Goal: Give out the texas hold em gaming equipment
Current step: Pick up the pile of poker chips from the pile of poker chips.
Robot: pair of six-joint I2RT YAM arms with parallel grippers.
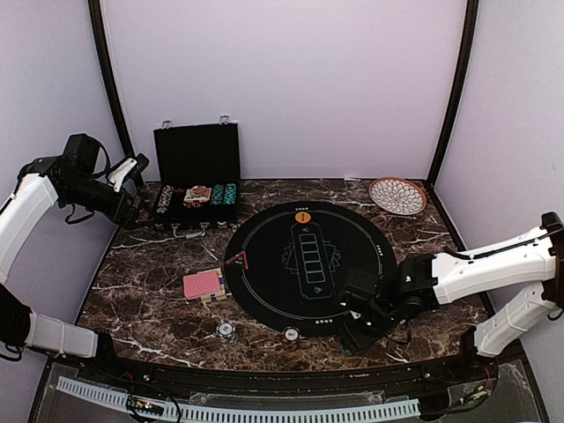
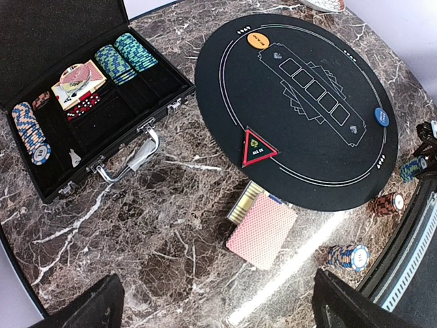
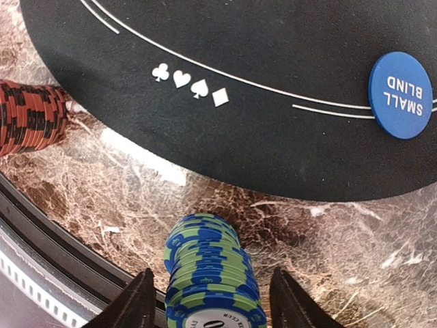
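Green-and-blue chips [image 3: 205,260] stand stacked on the marble [image 3: 341,232] off the mat's [image 3: 239,137] 5 o'clock edge, between the right gripper's [image 3: 212,277] parted fingers, with slim gaps on either side. Red chips [image 3: 27,116] sit at 6 o'clock, cards [image 1: 203,284] at 8. The left gripper [image 2: 218,311] hangs wide open and empty at 10 o'clock, near the case [image 1: 196,159].

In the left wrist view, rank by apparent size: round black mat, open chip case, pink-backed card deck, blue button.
Largest to smallest:
1. round black mat
2. open chip case, though the frame edge crops it
3. pink-backed card deck
4. blue button
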